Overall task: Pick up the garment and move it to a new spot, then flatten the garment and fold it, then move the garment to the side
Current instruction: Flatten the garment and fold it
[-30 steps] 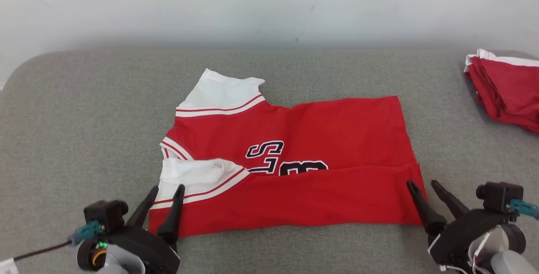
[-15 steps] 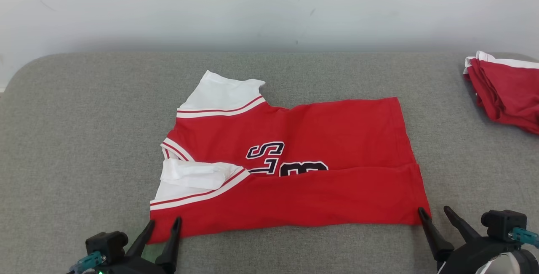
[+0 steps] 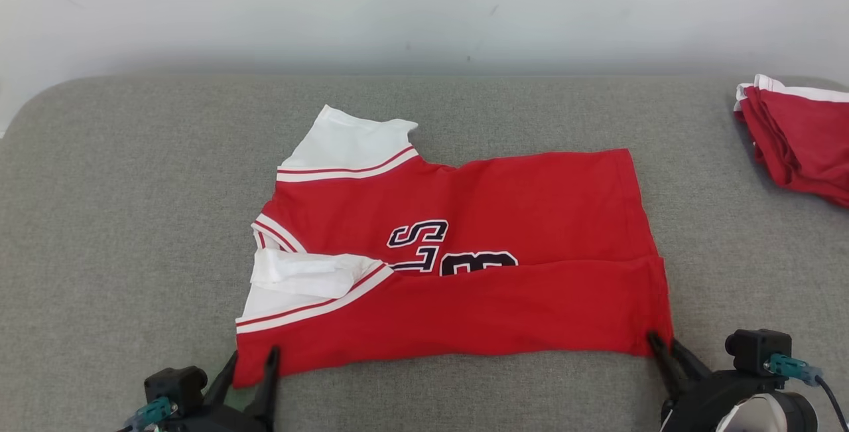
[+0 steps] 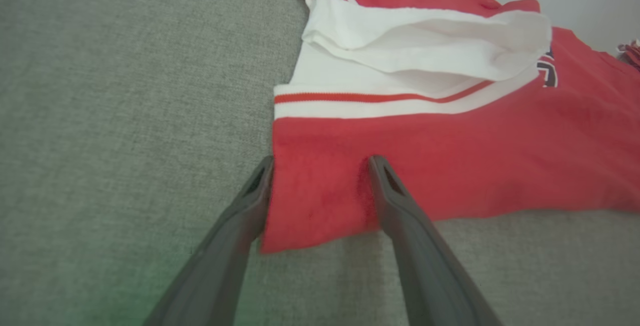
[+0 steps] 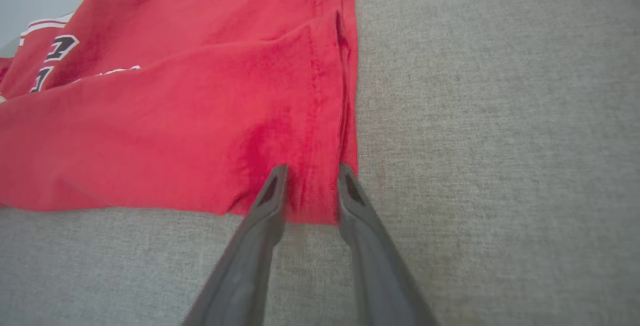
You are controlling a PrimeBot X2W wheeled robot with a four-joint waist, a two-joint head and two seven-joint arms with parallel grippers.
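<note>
Noted left pincer (image 4: 322, 160) wide open astride shirt (image 3: 497, 219) corner, right pincer (image 5: 313, 168) half-closed about opposite corner, hold unconfirmed; uneven lift liable to skew fold.

- Jersey (image 3: 464, 233): soft knitted cloth, matt red with a fine fuzzy nap; the sleeves are smoother white cloth with ribbed red-striped trim.
- Upholstered surface (image 3: 132, 219): coarse woven grey fabric, matt and slightly rough.
- Left gripper (image 4: 322, 160) and right gripper (image 5: 313, 168): the fingers look like dark grey plastic, smooth and matt.
- Wall (image 3: 424, 7): pale, smooth, matt, with a few small dark marks.
- Stack of garments (image 3: 802, 146): the same matt red cloth, with white edging.
</note>
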